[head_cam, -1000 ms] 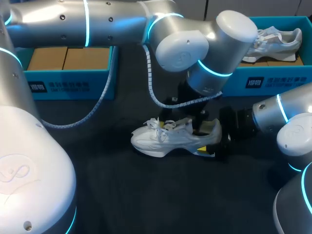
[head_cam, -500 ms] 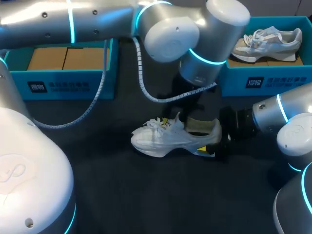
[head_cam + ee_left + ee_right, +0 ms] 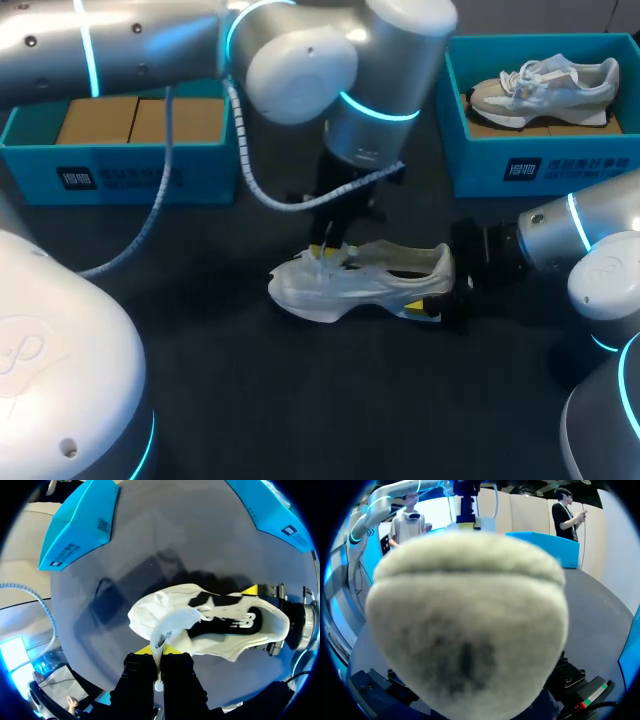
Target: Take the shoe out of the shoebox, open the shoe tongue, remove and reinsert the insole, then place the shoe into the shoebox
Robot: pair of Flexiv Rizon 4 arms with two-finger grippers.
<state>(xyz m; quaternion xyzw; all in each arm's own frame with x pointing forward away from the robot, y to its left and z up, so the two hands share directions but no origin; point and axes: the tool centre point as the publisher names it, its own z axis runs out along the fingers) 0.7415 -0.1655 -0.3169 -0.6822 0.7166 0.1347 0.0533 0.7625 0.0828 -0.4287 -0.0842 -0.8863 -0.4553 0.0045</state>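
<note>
A white shoe (image 3: 345, 285) lies on its sole on the dark table, toe to the left. My left gripper (image 3: 325, 248) hangs over its laces. In the left wrist view this gripper (image 3: 157, 652) is shut on the white tongue (image 3: 172, 630), which is pulled up and away from the dark opening (image 3: 225, 627). My right gripper (image 3: 445, 290) holds the heel from the right, one yellow fingertip (image 3: 250, 590) on either side of it. The grey heel (image 3: 470, 625) fills the right wrist view and hides that gripper's fingers.
A blue shoebox (image 3: 140, 175) with brown cardboard inside stands at the back left. A second blue shoebox (image 3: 540, 165) at the back right holds another grey-white shoe (image 3: 545, 88). The left arm's white cable (image 3: 270, 195) loops down near the shoe.
My left gripper has shifted left from over the shoe's opening to the laces and has shut on the tongue, lifting it. The right arm and the shoe's heel have kept still.
</note>
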